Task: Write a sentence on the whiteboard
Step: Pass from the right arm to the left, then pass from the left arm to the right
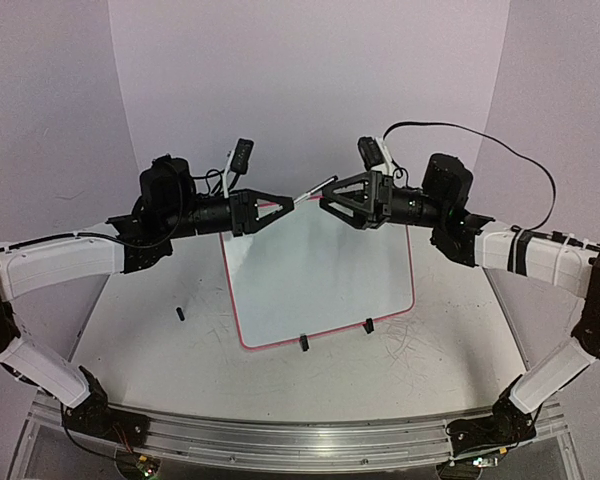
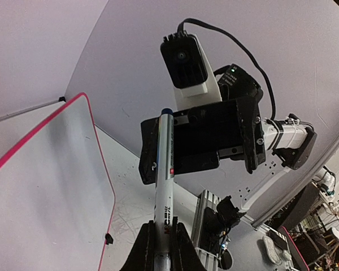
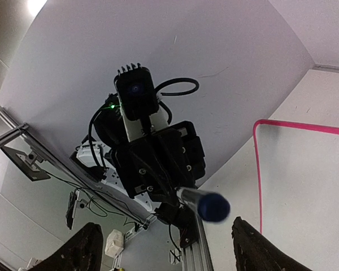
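With the left gripper (image 2: pixel 161 245) pinching the marker (image 2: pixel 164 180), we should keep the right gripper's (image 3: pixel 164 245) spread jaws centred round its cap (image 3: pixel 213 206) before squeezing

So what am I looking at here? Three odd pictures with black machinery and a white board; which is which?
These are two robot arms bolted to a table. The overhead view looks down on both. The other two come from small cameras on each arm's wrist, so each sees the opposite arm head-on. A whiteboard with a pink rim stands on the table, blank as far as I can see. The left gripper is shut on a marker, holding it out in mid-air with its blue cap pointing at the right gripper. That one's jaws stand open on either side of the cap, not yet gripping it.
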`<state>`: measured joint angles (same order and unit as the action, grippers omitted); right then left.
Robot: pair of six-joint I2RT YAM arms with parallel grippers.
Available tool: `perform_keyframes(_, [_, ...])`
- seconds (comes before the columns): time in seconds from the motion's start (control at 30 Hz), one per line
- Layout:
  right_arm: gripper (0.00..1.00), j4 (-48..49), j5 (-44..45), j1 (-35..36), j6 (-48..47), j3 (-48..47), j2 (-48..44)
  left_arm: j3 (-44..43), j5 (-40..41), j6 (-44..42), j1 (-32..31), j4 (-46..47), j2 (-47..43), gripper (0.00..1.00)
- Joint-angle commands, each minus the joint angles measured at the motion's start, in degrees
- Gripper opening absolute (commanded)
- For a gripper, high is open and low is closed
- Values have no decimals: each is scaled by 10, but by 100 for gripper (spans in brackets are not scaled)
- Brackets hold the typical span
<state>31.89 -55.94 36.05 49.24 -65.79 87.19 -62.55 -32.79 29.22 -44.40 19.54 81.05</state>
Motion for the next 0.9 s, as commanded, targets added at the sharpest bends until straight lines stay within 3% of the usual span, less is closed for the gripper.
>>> perform_keyframes(0.0, [70,29,-53,13,-10,-39,16,-38,-61,16,-2,29,9,0])
perform_keyframes(0.1, [56,31,-54,21,-16,-45,23,-38,-70,18,-4,29,14,0])
perform_keyframes(0.53, [20,31,-40,24,-23,-38,25,-24,-103,23,-7,29,8,0])
perform_keyframes(0.63, [1,32,-42,24,-22,-38,26,-19,-92,24,-7,28,3,0])
perform_keyframes(0.67, [0,32,-41,24,-23,-37,25,-19,-91,27,-7,28,2,0])
perform_keyframes(0.7, [0,32,-41,24,-26,-35,22,-20,-92,30,-6,29,2,4])
perform_keyframes(0.8, [0,32,-34,24,-34,-30,11,-12,-100,49,6,29,-9,39])
perform_keyframes(0.87, [0,31,-33,24,-35,-30,10,-1,-106,55,15,28,-20,51])
